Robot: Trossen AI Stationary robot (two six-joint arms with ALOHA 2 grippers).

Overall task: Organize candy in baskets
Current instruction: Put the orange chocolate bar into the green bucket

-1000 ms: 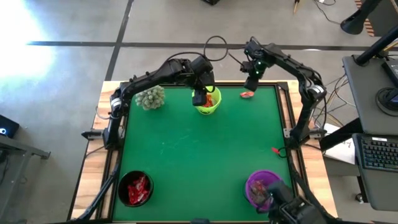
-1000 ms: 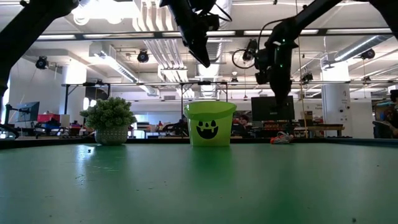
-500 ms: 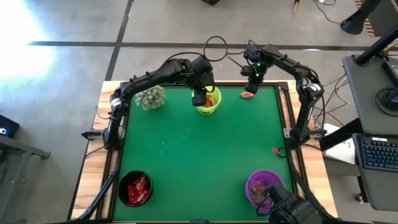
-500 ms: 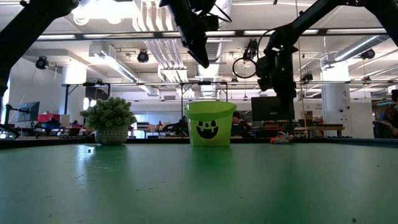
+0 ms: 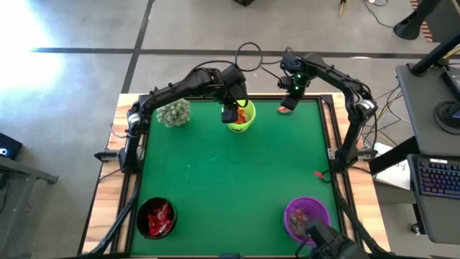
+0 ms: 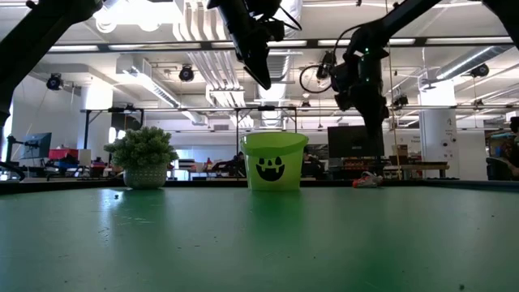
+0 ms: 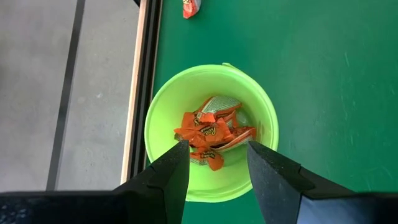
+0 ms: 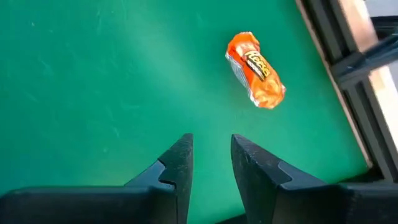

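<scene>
Two pincers sit at the bench's (image 5: 215, 187) far edge. My left pincer (image 7: 213, 163) hangs spread above the lime green basket (image 7: 158, 112), which holds orange candies (image 7: 208, 134). My right pincer (image 8: 211, 155) hangs empty, fingers slightly parted, over green mat beside one loose orange candy (image 8: 255, 70) near the edge.

Three baskets (image 5: 239, 117), one plant (image 5: 173, 112), perhaps two loose candies (image 5: 285, 109).

Overhead and table-level cameras share the lime basket (image 5: 240, 119), which the left wrist camera views closely from above.
</scene>
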